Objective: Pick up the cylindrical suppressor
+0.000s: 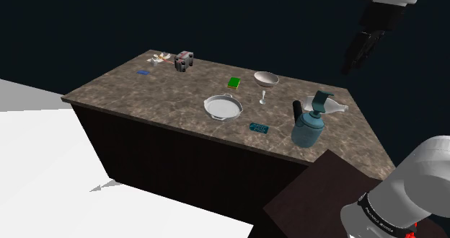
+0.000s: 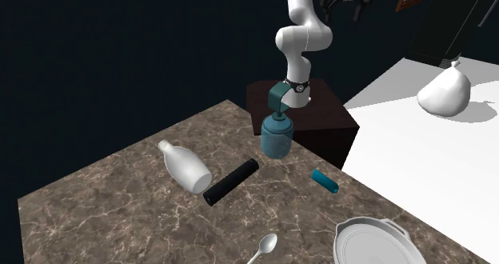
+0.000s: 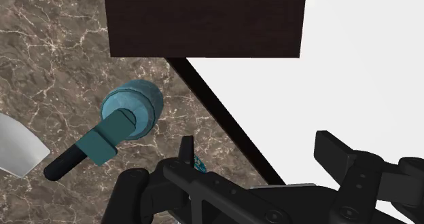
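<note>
No wording legible anywhere, pale printed marks on the small teal packet (image 1: 258, 128) at the marbled counter's (image 1: 166, 92) near edge unreadable, white lettering on the dark band (image 1: 380, 213) round the arm's lower joint too small to read

suppressor (image 2: 230, 182) lies beside bottle (image 2: 185, 168) on counter (image 2: 96, 214)

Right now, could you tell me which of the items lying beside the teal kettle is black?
The long cylinder, lying between the white bottle and the short teal piece; it alone is black.
</note>
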Tool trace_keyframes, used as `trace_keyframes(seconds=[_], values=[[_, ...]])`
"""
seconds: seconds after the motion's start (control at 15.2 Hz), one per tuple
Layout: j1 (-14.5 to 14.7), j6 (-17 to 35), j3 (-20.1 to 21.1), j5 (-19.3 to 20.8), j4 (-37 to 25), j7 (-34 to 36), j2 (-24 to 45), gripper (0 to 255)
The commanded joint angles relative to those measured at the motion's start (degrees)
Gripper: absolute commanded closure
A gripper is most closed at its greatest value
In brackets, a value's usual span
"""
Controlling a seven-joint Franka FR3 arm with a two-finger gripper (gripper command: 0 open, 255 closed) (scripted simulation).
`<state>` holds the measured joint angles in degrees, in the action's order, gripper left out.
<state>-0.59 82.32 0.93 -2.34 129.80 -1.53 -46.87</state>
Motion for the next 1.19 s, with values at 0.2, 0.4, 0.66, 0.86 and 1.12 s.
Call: trace_keyframes(seconds=[0.2, 0.4, 0.66, 0.86, 1.12], values=[[-1.46, 5.35, -0.67, 0.84, 2.87, 1.00, 2.57, 0], [-2.93, 10.70, -1.41, 1.66, 5.17, 2.06, 5.71, 0], [-4.90, 17.79, -2.49, 2.71, 7.34, 3.51, 10.72, 0], [-6.33, 23.00, -3.40, 3.46, 8.29, 4.64, 15.05, 0], [-8.19, 29.70, -4.70, 4.33, 8.65, 6.14, 21.46, 0]])
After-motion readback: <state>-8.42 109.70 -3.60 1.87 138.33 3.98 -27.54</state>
